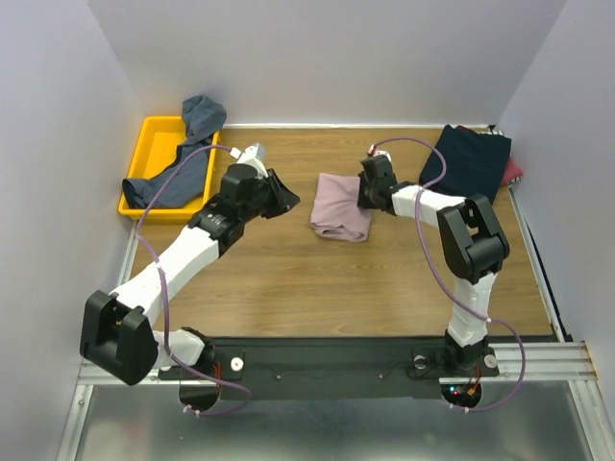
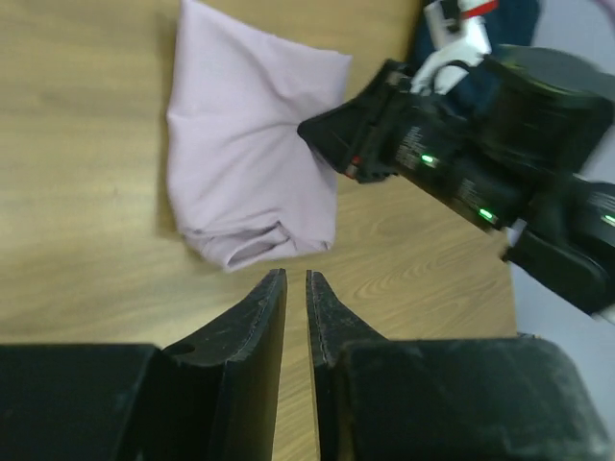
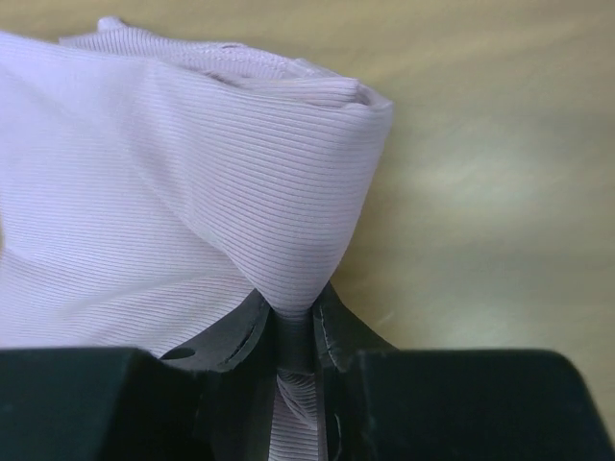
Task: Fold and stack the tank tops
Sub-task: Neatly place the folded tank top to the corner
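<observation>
We see the folded dusty pink tank top lying mid-tabletop, between our two arms. Our right end effector is clamped on a pinch of the shirt's edge, with the cloth drawn up between the jaws. Our left end effector sits near the shirt's other side without touching it, its jaws parted by a thin slit and empty. A slate blue-grey tank top drapes over the yellow tray at far left. A dark navy tank top lies at far right, red cloth showing at its edge.
</observation>
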`<state>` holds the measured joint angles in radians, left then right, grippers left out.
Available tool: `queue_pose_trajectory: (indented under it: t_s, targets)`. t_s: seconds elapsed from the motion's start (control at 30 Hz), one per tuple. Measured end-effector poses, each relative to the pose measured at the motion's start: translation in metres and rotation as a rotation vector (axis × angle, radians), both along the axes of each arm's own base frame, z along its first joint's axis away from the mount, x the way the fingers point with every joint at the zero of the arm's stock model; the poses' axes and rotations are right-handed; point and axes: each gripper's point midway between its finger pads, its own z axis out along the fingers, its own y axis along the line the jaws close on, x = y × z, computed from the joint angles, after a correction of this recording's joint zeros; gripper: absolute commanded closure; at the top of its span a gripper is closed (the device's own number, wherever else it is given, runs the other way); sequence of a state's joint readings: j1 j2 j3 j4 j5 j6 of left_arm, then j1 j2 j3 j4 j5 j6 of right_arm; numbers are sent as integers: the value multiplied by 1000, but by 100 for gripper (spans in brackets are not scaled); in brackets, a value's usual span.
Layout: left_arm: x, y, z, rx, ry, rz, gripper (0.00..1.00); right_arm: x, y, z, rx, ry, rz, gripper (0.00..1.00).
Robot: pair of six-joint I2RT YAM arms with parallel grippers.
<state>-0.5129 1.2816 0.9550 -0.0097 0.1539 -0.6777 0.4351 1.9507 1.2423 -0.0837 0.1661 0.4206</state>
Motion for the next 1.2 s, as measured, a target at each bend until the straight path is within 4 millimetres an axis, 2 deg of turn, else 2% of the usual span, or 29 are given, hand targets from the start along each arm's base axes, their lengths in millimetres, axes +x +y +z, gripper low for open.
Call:
queue_pose_trajectory:
  t_s: [0.07, 0.13, 0.27, 0.37, 0.47, 0.6, 0.7, 0.83, 1.2]
  targets:
    - [3, 7, 19, -2, -47, -8, 74, 27, -24, 3, -96, -29, -11, 100]
    - [3, 14, 22, 12, -59, -14, 74, 49, -46, 5, -188, -39, -23, 100]
    - [1, 30, 3, 82, -13, -31, 74, 85, -89, 12, -334, -52, -46, 99]
    - [1, 38, -8, 126, 9, -42, 74, 105, -123, 19, -434, -43, -65, 100]
    - [2, 44, -16, 156, 20, -50, 74, 123, -146, 32, -491, -54, -83, 99]
    - [6, 51, -27, 178, 39, -65, 74, 134, -176, 57, -572, -65, -111, 100]
    - [9, 54, -36, 184, 59, -75, 74, 140, -189, 77, -622, -86, -129, 99]
    - [11, 57, -46, 182, 90, -88, 74, 144, -200, 95, -674, -99, -142, 99]
    - [10, 53, -52, 169, 107, -117, 74, 147, -223, 124, -725, -109, -165, 99]
